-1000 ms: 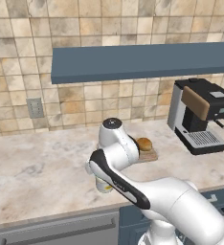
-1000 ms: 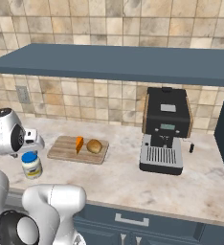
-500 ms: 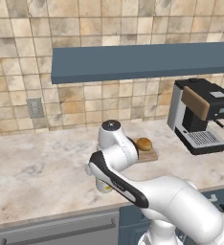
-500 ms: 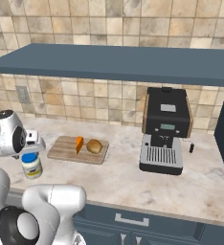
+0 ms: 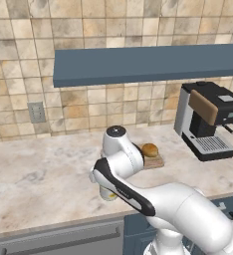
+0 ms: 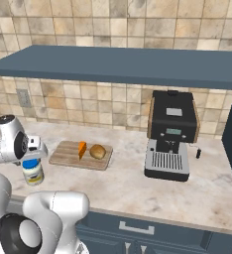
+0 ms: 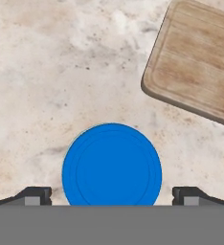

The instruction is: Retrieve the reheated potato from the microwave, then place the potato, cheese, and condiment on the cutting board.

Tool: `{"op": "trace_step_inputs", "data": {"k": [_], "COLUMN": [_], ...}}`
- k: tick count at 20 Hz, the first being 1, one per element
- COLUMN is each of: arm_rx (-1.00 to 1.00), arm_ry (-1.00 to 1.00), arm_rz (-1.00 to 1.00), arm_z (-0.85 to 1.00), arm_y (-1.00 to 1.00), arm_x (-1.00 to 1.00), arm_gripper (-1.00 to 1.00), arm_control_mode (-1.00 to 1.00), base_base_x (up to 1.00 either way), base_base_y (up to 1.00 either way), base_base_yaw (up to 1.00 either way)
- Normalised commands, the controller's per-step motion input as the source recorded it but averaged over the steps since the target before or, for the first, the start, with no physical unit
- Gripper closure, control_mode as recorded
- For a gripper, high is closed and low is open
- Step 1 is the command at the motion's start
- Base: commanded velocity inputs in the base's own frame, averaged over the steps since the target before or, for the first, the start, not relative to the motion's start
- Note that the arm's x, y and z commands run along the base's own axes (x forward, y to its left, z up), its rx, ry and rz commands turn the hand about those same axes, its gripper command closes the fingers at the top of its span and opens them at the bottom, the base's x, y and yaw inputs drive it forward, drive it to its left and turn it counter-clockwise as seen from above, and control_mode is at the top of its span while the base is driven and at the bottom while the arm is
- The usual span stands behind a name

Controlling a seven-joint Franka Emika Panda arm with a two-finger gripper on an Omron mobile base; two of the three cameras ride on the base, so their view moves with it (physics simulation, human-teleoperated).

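Observation:
The condiment (image 7: 112,165) shows its blue lid from straight above, standing on the counter just off a corner of the cutting board (image 7: 195,72). My gripper (image 7: 112,196) hangs over it, open, with one of its fingertips (image 7: 35,195) on each side of the lid and clear of it. From the right base view the gripper (image 6: 33,158) sits right above the white jar (image 6: 32,171). The potato (image 6: 97,152) and the orange cheese (image 6: 82,149) lie on the cutting board (image 6: 63,156). The potato (image 5: 149,150) also peeks past my arm. The microwave is out of view.
A black and silver coffee machine (image 6: 170,136) stands on the counter to the right of the board. A blue shelf (image 6: 128,64) runs above the counter along the tiled wall. A wall socket (image 5: 37,112) sits at the left.

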Motion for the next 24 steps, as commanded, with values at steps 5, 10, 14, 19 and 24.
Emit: {"op": "trace_step_inputs", "data": {"k": [5, 10, 14, 19, 24], "arm_rx": [0.00, 0.00, 0.00, 0.00, 0.00], "arm_ry": [0.00, 0.00, 0.01, 0.03, 0.04], "arm_rz": [0.00, 0.00, 0.00, 0.00, 0.00], "arm_z": [-0.05, -0.04, -0.03, -0.05, -0.03], "arm_y": [0.00, 0.00, 0.00, 0.00, 0.01], "arm_x": [0.02, 0.04, 0.01, 0.01, 0.04], "arm_gripper": [-1.00, -1.00, -1.00, -1.00, -1.00], "arm_control_mode": [-1.00, -1.00, -1.00, -1.00, -1.00], "base_base_x": [0.00, 0.00, 0.00, 0.00, 0.00], "base_base_y": [0.00, 0.00, 0.00, 0.00, 0.00], "base_base_yaw": [0.00, 0.00, 0.00, 0.00, 0.00]}}
